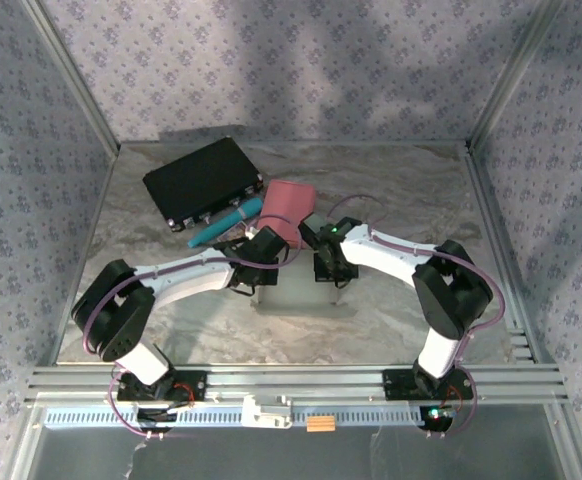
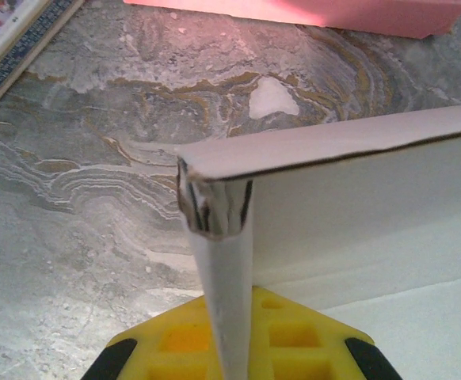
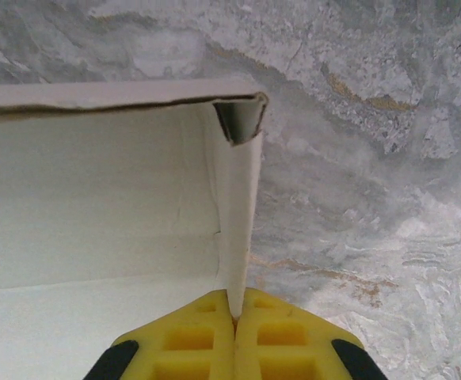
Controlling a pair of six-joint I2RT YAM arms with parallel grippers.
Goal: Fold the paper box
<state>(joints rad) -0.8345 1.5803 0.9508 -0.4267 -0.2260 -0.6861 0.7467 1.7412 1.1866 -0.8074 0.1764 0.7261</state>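
The white paper box [image 1: 301,292] stands in the middle of the table with its walls partly raised. My left gripper [image 1: 254,268] is shut on the box's left side wall. In the left wrist view that wall [image 2: 226,269] runs upright between the yellow fingers [image 2: 175,340] of the left gripper [image 2: 230,321], up to a folded corner. My right gripper [image 1: 333,266] is shut on the right side wall. In the right wrist view the thin wall [image 3: 238,214] is pinched where the right gripper [image 3: 235,310] closes on it, with the box's inside [image 3: 96,198] to the left.
A black case [image 1: 203,182] lies at the back left, a teal object [image 1: 226,222] beside it, and a pink box [image 1: 289,203] just behind the paper box. The pink box [image 2: 333,12] is close ahead in the left wrist view. Metal frame posts and patterned walls enclose the marbled table [image 1: 411,180].
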